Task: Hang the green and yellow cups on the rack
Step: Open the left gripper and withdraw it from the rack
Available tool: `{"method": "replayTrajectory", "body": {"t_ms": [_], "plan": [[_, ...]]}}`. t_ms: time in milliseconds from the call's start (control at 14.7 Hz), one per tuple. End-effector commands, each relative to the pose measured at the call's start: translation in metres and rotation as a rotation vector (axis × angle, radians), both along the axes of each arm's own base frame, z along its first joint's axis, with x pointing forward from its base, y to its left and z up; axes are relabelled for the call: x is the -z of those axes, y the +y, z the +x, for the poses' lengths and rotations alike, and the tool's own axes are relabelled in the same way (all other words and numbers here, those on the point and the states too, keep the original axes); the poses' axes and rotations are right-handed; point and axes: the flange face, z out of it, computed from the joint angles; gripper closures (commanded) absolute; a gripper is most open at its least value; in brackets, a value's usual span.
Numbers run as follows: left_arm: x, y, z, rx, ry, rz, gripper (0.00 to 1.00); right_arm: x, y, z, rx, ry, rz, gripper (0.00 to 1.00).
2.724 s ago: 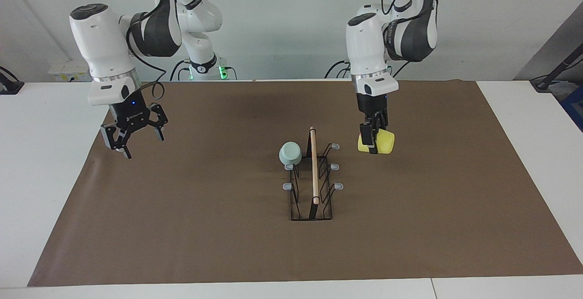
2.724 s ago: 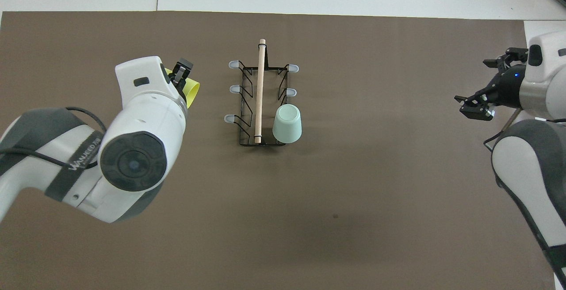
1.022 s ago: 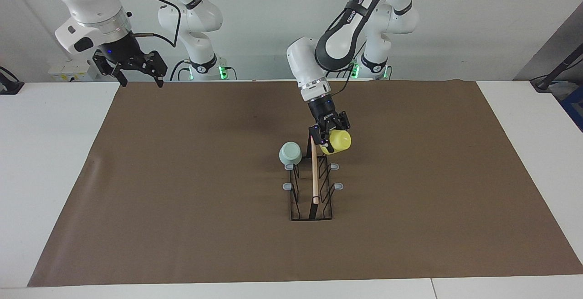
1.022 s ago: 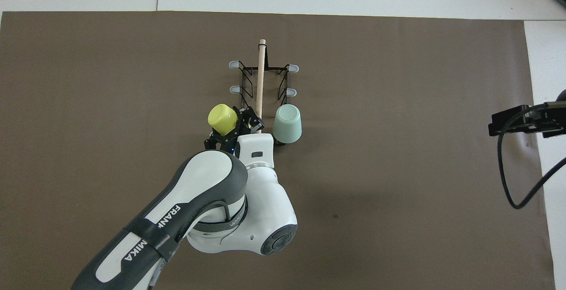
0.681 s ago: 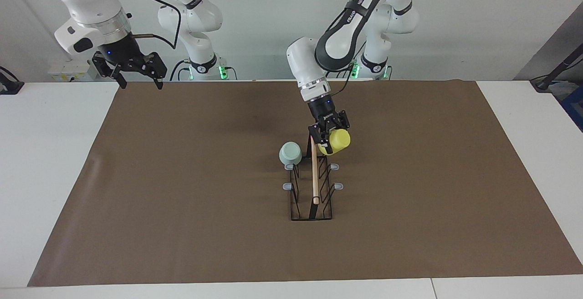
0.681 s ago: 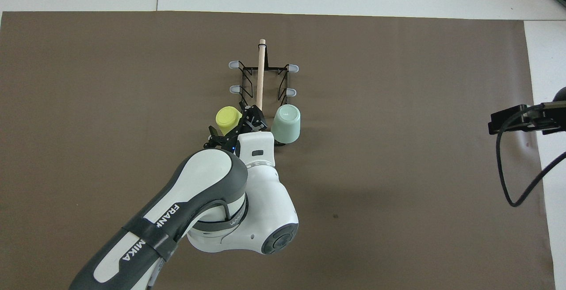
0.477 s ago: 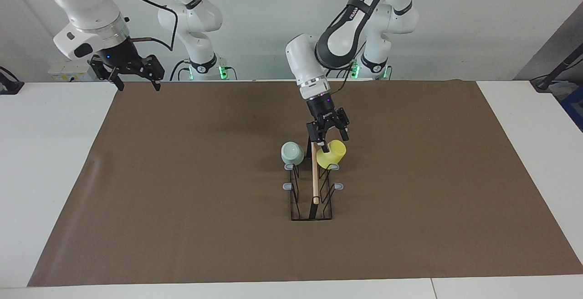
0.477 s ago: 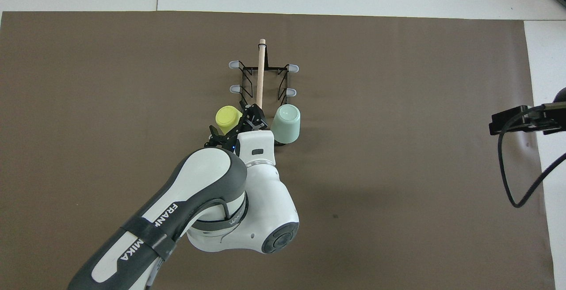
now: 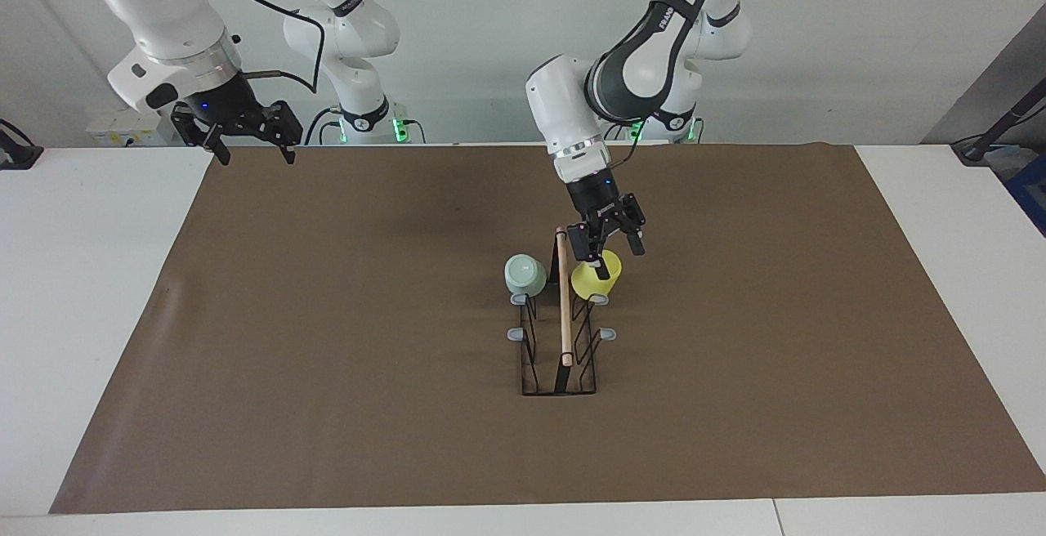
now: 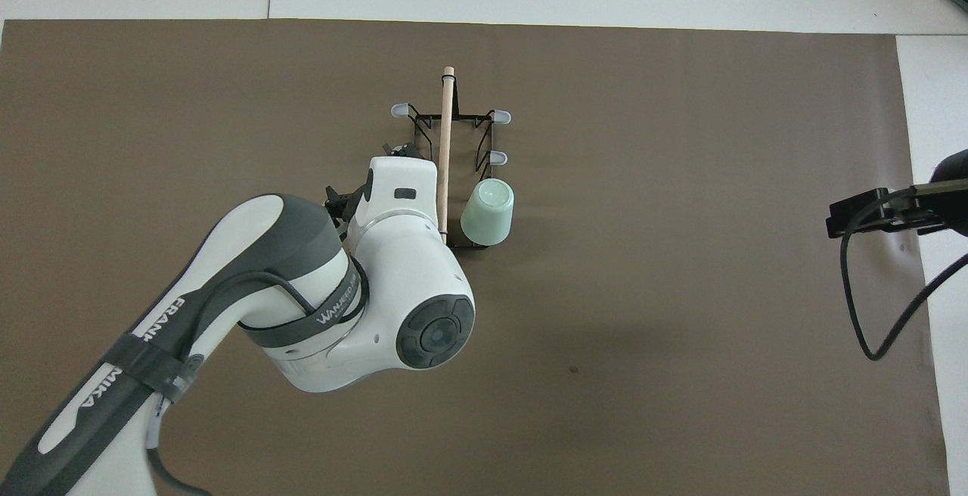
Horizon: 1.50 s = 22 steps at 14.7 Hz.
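so both the green cup (image 9: 524,274) and yellow cup (image 9: 596,279) sit on the rack (image 9: 560,332), my left gripper (image 9: 610,243) and right gripper (image 9: 243,134) gaping empty.

Robotics lab: two white robot arms (image 9: 621,62) bolted at top of frame, white table (image 9: 82,291) under brown mat (image 9: 327,315), bare grey wall (image 9: 490,29), loose cables (image 10: 870,314) at right edge.

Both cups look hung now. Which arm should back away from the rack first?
Left. Its open gripper hangs just over the yellow cup on the rack; the right gripper waits over the mat's edge.
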Motion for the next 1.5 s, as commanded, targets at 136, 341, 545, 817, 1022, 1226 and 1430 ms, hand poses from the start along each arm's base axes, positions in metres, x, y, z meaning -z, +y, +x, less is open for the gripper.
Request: {"method": "replayTrajectory", "body": {"t_ms": [136,341,545,817,1022,1226,1430], "plan": [[-0.021,0.050,0.029,0.167,0.209,0.083,0.00,-0.001,0.003,-0.008,0.056,0.001,0.005,0.00],[-0.043,0.094,0.046,0.278,0.323,0.065,0.00,-0.004,0.001,-0.008,0.054,-0.008,0.004,0.00],[-0.074,0.158,0.053,0.419,0.414,-0.060,0.00,-0.005,-0.003,-0.008,0.060,-0.011,0.004,0.00],[-0.091,0.226,0.055,0.613,0.544,-0.076,0.00,-0.005,-0.004,-0.008,0.063,-0.010,0.004,0.00],[-0.125,0.253,0.065,0.725,0.588,-0.081,0.00,-0.004,-0.006,-0.008,0.066,-0.008,0.004,0.00],[-0.152,0.270,0.071,0.750,0.616,-0.072,0.00,-0.005,-0.009,-0.007,0.072,-0.017,0.005,0.00],[-0.166,0.287,0.066,0.793,0.658,-0.063,0.00,-0.005,-0.006,-0.007,0.063,-0.021,-0.004,0.00]]}}
